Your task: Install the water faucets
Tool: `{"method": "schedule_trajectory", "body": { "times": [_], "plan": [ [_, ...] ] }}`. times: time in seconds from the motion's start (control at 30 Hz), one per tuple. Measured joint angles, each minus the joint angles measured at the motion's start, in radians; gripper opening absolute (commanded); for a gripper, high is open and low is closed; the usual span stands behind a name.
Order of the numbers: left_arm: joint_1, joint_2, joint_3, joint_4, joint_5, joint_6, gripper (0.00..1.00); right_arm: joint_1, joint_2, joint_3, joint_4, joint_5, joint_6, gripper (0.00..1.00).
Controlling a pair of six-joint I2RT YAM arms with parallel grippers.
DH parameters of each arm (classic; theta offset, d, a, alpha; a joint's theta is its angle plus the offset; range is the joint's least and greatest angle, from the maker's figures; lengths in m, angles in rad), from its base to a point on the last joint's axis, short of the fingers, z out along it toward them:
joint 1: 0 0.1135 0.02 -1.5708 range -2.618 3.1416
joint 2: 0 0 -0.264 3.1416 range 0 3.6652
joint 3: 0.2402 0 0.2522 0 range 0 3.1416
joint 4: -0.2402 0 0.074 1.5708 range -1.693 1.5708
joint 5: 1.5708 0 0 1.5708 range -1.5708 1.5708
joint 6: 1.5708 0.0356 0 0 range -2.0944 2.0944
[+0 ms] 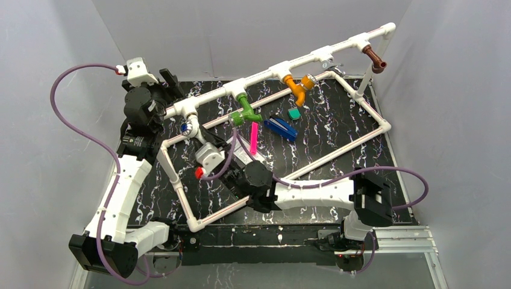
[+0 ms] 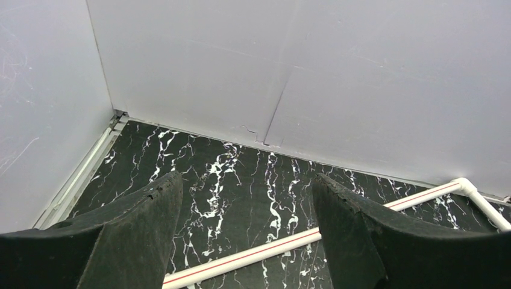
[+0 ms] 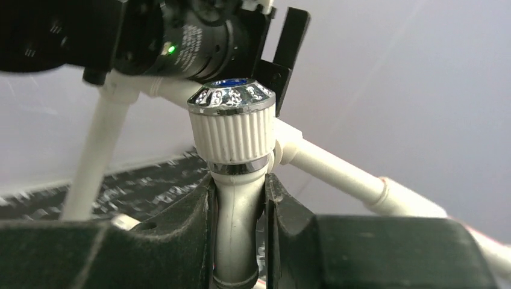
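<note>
The white faucet (image 1: 190,126), with a ribbed knob and a blue cap, sits under the leftmost tee of the white pipe frame (image 1: 337,48). My right gripper (image 1: 200,137) is shut on it. In the right wrist view the fingers (image 3: 181,235) clamp the faucet's body (image 3: 238,223) just below the knob (image 3: 232,126). The green faucet (image 1: 247,111), the orange faucet (image 1: 298,89) and the brown faucet (image 1: 376,60) hang from tees further right. My left gripper (image 1: 170,83) is open and empty behind the frame's left end, its fingers (image 2: 144,229) apart above the table.
A flat blue piece (image 1: 281,127), a pink stick (image 1: 254,137) and a small green block (image 1: 294,113) lie inside the frame's base loop. A base pipe (image 2: 265,247) runs below the left gripper. Grey walls enclose the black marbled table (image 1: 337,126).
</note>
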Motion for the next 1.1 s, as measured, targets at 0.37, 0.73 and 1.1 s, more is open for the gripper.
{"method": "schedule_trajectory", "body": {
  "times": [0.37,0.73,1.1],
  "plan": [
    [-0.01,-0.001,0.001,-0.008,0.009,-0.004,0.76,0.009,0.071,-0.065,0.37,0.168,0.464,0.01],
    [-0.011,-0.002,0.002,-0.01,0.02,-0.007,0.76,0.013,0.075,-0.068,0.395,0.302,0.956,0.01],
    [-0.009,-0.002,0.002,-0.009,0.019,-0.007,0.76,0.013,0.037,-0.068,0.237,0.406,1.525,0.01]
  ]
}}
